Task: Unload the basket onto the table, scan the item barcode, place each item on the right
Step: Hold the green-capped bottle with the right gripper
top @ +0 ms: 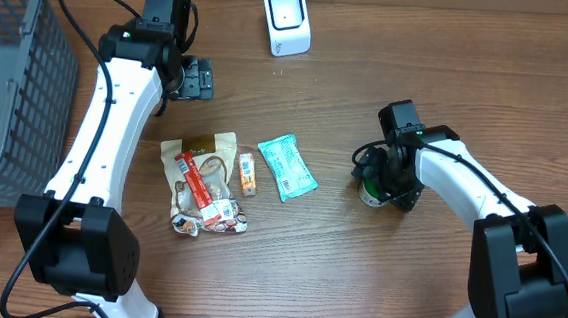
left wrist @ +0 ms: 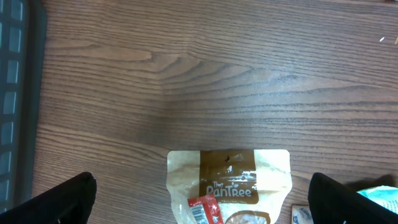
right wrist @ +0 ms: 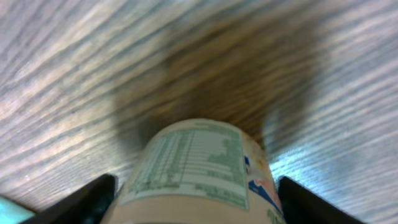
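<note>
Container (right wrist: 196,162) | sits between the right end effector (right wrist: 198,190) jaws | jaws wide; cannot tell if gripping

- The tub (top: 369,195) sits mostly hidden under the right gripper (top: 382,189); only a green-and-white sliver shows from overhead.
- From the right wrist, its label print is blurred, its lower part cut off; finger contact is unclear.
- The pouch (left wrist: 228,183) runs off the bottom edge.
- The basket (top: 9,80) is cut off at the left.
</note>
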Controlling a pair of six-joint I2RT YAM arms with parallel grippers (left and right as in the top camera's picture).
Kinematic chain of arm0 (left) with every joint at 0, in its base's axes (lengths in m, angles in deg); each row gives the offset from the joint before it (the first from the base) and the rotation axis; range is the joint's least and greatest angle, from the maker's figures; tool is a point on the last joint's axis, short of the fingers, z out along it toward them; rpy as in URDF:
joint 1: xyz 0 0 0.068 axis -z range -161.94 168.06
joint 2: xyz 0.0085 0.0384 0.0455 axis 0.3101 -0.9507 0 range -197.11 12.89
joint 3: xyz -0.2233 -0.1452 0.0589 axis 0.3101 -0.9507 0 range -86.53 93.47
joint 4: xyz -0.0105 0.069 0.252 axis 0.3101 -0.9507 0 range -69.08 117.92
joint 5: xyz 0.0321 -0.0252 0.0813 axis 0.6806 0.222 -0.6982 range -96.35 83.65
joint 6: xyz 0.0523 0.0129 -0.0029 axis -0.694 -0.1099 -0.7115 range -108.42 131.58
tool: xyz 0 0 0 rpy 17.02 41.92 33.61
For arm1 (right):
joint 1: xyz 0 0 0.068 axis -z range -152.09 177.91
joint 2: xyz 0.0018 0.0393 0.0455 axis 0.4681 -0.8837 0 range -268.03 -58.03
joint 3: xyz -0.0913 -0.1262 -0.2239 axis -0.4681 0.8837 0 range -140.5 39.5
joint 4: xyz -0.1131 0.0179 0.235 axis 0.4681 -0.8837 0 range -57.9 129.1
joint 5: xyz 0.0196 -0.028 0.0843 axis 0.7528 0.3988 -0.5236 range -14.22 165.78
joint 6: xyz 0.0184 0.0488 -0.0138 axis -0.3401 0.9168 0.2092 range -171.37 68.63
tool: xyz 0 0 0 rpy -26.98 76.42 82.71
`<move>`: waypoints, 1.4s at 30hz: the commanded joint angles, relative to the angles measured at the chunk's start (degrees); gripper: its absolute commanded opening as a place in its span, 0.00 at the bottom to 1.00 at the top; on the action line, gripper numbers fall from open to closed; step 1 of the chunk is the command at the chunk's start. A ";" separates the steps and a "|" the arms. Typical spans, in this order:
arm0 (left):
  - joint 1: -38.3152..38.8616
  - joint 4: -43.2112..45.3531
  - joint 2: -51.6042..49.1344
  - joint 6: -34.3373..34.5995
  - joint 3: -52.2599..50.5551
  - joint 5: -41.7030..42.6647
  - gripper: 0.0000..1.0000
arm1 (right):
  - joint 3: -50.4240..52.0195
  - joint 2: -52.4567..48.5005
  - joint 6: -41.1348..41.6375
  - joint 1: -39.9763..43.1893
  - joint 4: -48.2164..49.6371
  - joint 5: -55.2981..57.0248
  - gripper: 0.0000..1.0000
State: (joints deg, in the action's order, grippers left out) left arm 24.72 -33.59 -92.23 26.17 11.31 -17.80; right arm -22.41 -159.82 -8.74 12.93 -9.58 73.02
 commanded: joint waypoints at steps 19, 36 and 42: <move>0.11 0.04 0.87 0.20 0.90 -0.74 1.00 | -3.74 0.00 7.13 -1.55 -3.41 1.62 0.75; 0.11 0.04 0.87 0.20 0.90 -0.74 1.00 | -1.84 -0.35 7.10 -2.67 -0.76 4.20 0.75; 0.11 0.04 0.87 0.20 0.90 -0.76 1.00 | -1.81 -0.46 7.10 -2.67 -0.83 4.20 0.75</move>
State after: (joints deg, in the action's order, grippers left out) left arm 24.72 -33.59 -92.23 26.17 11.31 -17.80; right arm -24.88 -159.82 -2.05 10.52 -10.50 76.01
